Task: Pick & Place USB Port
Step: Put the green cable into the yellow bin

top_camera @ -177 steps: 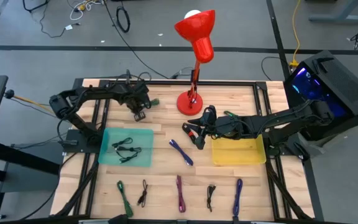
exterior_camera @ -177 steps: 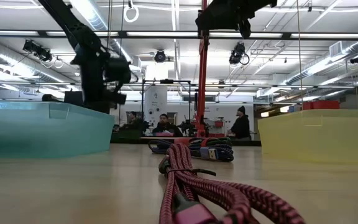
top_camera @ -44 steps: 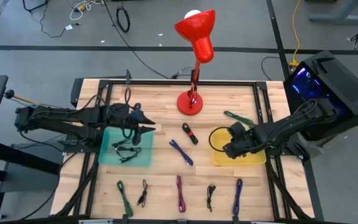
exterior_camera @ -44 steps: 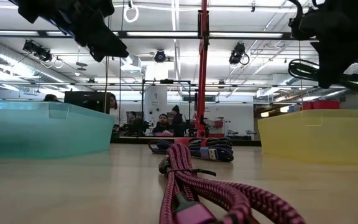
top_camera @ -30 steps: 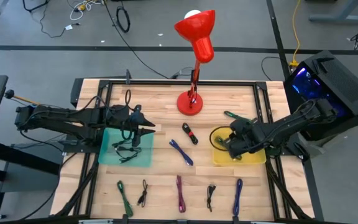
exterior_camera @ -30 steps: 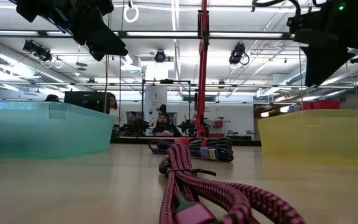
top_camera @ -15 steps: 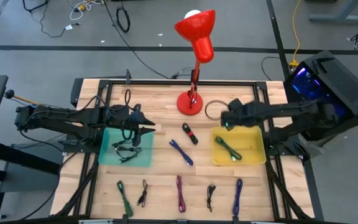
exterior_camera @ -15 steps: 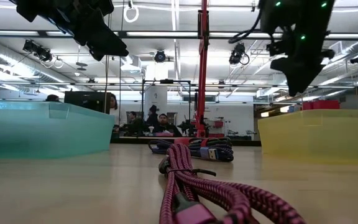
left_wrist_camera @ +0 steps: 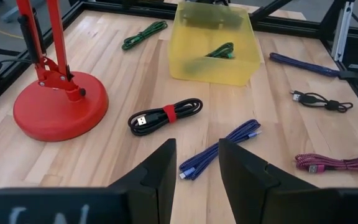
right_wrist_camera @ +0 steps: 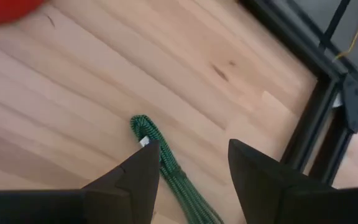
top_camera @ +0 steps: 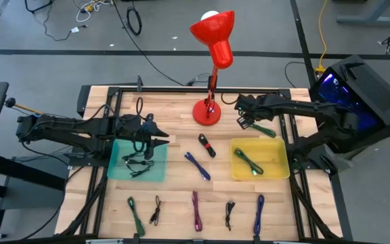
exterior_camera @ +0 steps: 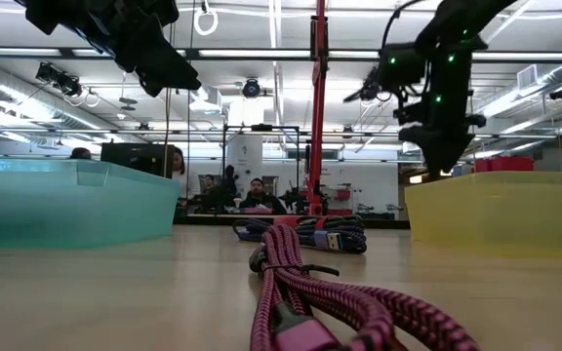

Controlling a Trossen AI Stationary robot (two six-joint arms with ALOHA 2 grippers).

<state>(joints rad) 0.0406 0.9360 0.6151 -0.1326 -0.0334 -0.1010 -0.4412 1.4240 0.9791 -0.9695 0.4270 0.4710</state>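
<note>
Overhead, the left gripper [top_camera: 160, 140] hovers at the translucent teal bin's [top_camera: 117, 171] far edge, fingers apart and empty; its arm hides part of that bin, which holds black cables [top_camera: 137, 164]. The right gripper [top_camera: 244, 121], which released a green braided USB cable [top_camera: 248, 163] into the yellow plastic bin [top_camera: 279, 170], has swung away beside the red desk lamp [top_camera: 207, 112], open-fingered over another green cable [right_wrist_camera: 166, 167] whose far end runs out of frame.
</note>
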